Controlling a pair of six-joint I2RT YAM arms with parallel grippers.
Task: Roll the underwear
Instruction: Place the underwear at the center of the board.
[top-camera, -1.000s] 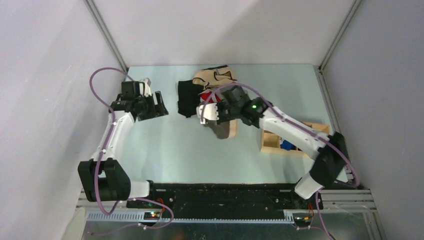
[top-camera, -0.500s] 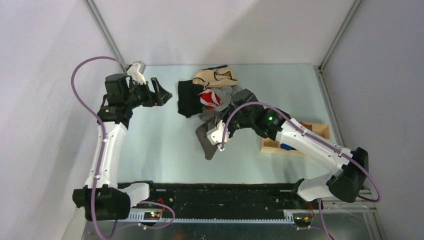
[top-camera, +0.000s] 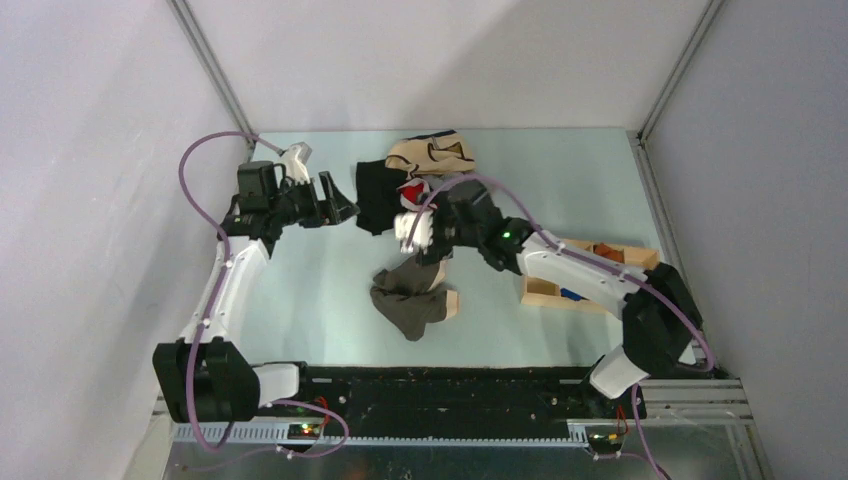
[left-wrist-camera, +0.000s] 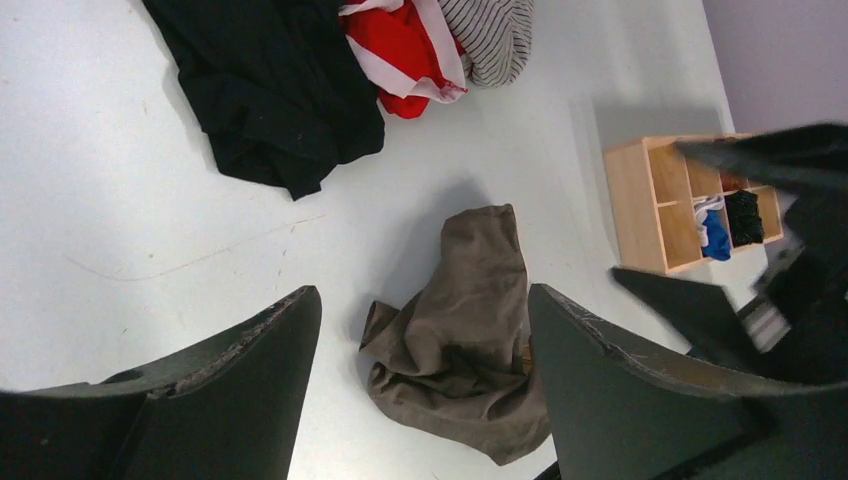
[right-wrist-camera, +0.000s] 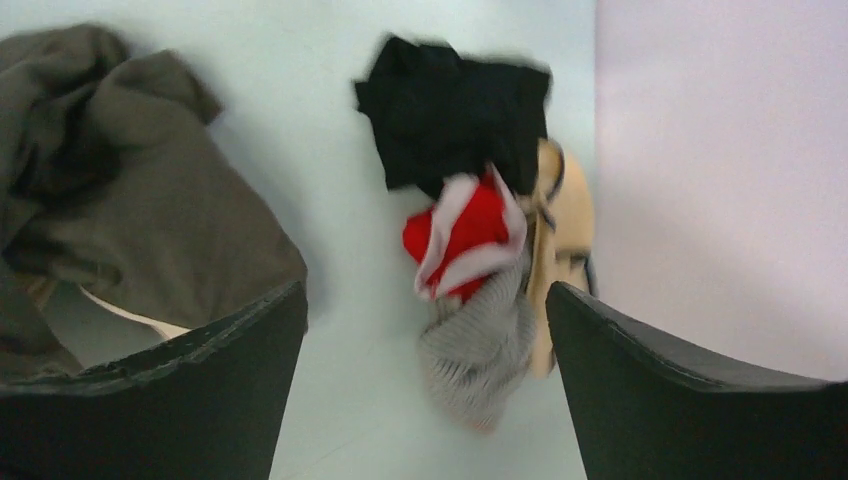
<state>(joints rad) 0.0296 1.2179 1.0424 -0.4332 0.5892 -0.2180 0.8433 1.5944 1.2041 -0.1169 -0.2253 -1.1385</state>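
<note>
The underwear (top-camera: 405, 302) lies crumpled on the table in front of the arms, olive-brown with a strip of cream waistband at its right edge. It also shows in the left wrist view as the underwear (left-wrist-camera: 470, 320), and at the upper left of the right wrist view as the underwear (right-wrist-camera: 120, 200). My right gripper (top-camera: 418, 240) hangs above and behind it, open and empty, right gripper (right-wrist-camera: 425, 290) looking down at the clothes pile. My left gripper (top-camera: 340, 200) is open at the back left, well above the table, left gripper (left-wrist-camera: 422, 295).
A clothes pile lies at the back: a black garment (top-camera: 372, 198), a beige garment with dark trim (top-camera: 430, 153), a red-and-white piece (right-wrist-camera: 465, 235) and a grey striped piece (right-wrist-camera: 480, 360). A wooden compartment box (top-camera: 590, 275) stands at the right, partly under my right arm.
My right gripper has opened and let the underwear go; it dropped to the table. The right arm then swung back toward the pile. My left arm shifted slightly right.
</note>
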